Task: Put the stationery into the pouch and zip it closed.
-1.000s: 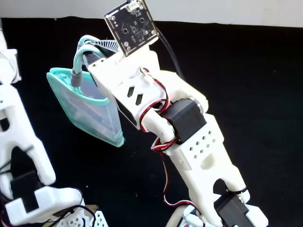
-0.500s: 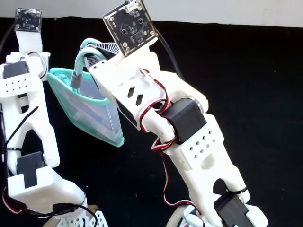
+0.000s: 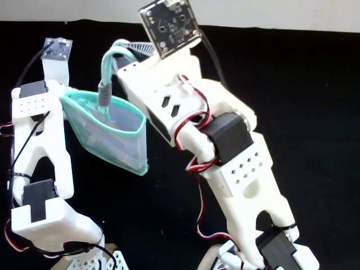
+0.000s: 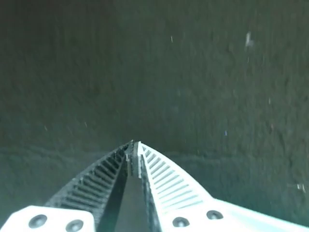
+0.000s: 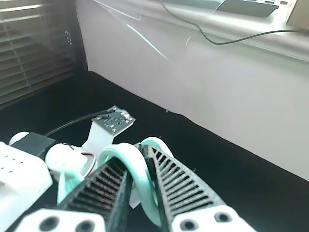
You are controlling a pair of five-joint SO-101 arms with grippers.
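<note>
At the far left, the left arm stands close by the pouch's rim. Its left fingers are clenched on nothing, tips pressed together above the bare black bench. My guess is that it waits there to steady the rim or work the zip.

Next comes the one teal pouch, hanging clear of the bench below the right fingers. Its mouth faces upward and looks open, so the zip seems not yet drawn. Pale shapes show through its wall, but I cannot tell whether they are stationery.

One looped strap rises from the rim to the right fingers, which are clamped on it, one ribbed finger on each side of the loop. Held this way, the pouch probably hangs mouth-up within the other arm's reach. The right arm slopes away to the right.

Count: two arms, one pouch, one strap.
</note>
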